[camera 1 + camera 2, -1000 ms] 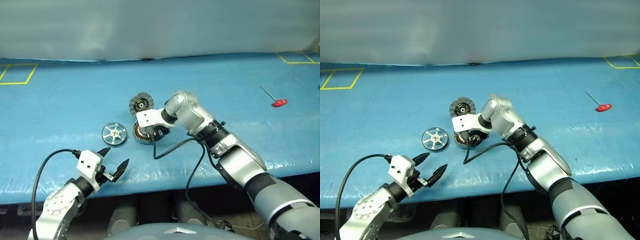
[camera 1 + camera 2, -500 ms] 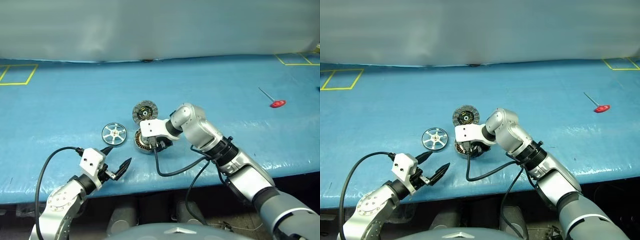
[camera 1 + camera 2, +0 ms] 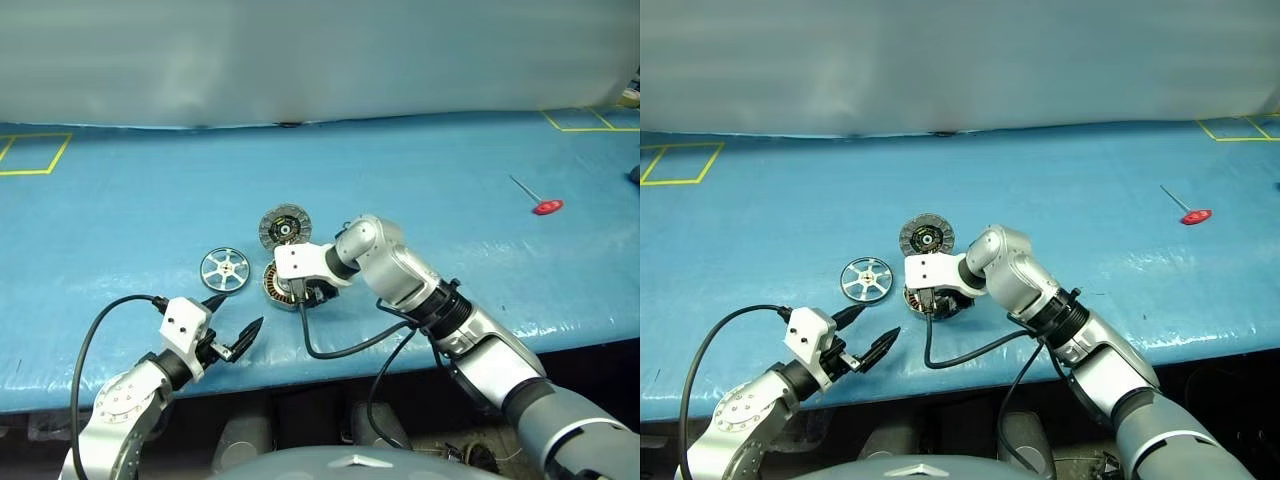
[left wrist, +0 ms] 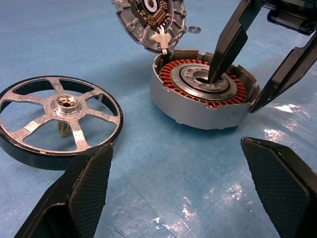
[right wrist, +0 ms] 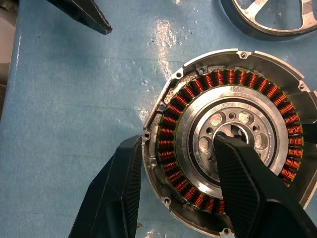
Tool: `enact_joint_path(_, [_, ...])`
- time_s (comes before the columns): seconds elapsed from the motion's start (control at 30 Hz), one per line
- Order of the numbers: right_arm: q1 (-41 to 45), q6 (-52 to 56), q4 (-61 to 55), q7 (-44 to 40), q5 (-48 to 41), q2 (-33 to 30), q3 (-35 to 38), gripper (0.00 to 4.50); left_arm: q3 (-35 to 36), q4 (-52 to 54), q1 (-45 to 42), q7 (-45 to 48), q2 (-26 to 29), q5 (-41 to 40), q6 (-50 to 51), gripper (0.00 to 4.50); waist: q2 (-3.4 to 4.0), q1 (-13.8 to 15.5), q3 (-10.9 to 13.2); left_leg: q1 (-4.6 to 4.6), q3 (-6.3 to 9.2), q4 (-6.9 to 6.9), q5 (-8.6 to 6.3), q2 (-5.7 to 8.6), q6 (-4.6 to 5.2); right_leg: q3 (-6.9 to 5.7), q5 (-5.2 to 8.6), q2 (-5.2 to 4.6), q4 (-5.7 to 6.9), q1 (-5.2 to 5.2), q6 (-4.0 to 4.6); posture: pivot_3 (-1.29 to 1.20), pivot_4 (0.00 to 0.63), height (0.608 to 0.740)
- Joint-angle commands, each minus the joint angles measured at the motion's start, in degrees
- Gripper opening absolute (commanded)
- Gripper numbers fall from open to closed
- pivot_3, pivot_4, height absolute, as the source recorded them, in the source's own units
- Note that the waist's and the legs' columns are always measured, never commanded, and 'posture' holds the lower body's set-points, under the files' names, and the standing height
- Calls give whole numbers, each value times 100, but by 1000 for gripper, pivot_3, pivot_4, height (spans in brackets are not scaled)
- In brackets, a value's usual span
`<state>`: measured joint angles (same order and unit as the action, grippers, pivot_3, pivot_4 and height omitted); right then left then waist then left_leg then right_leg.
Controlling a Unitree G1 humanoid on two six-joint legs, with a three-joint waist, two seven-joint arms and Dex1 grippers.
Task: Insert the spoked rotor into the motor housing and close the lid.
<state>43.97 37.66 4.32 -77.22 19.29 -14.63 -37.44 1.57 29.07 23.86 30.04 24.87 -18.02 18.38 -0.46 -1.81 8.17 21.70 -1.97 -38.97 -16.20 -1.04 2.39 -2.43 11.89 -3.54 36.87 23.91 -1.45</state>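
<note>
Right gripper (image 5: 181, 191): half open, straddling motor housing (image 4: 204, 89) wall, one finger in the centre bore.
Left gripper (image 3: 232, 320): fully open, empty.
Spoked rotor (image 3: 225, 270): flat, just ahead of left gripper, the nearer one.

A robotics test bench or workshop is indicated. A table (image 3: 150, 190) covered with blue sheeting is seen, with yellow taped squares (image 3: 30, 150) marked at 10 o'clock and 2 o'clock. Dismantled motor parts are laid out at centre: a housing (image 4: 203, 94) with copper windings, a rotor (image 4: 59, 119), a lid (image 3: 284, 224). A red-handled tool (image 3: 540, 203) lies at 3 o'clock.
</note>
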Motion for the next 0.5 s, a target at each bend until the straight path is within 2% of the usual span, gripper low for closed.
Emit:
enact_joint_path(0.03, [-201,104,268,101,-172,179,-324,1922,-24,22,16,22,-32,-10,-70,4500,-2,-31,-1,-4,0,0,-2,-8,-4,-1,5,2,-1,-4,-2,0,150,740])
enact_joint_path(0.2, [-172,118,267,140,-234,178,-341,1922,-38,27,30,17,-35,0,-83,4500,-2,-42,-1,-13,1,3,-4,-32,-9,-8,14,19,4,-5,15,0,150,740])
enact_joint_path(0.27, [-150,167,230,176,-307,228,-266,2618,-38,28,31,14,-37,0,-90,4500,0,-41,0,-13,2,4,-5,-41,-11,-11,16,27,4,-4,20,0,150,740])
enact_joint_path(0.5, [143,262,11,94,-627,172,-165,2618,-57,23,33,36,-26,0,-96,4500,8,-28,7,-1,0,9,-19,-42,-33,-12,6,26,-1,9,54,0,150,740])
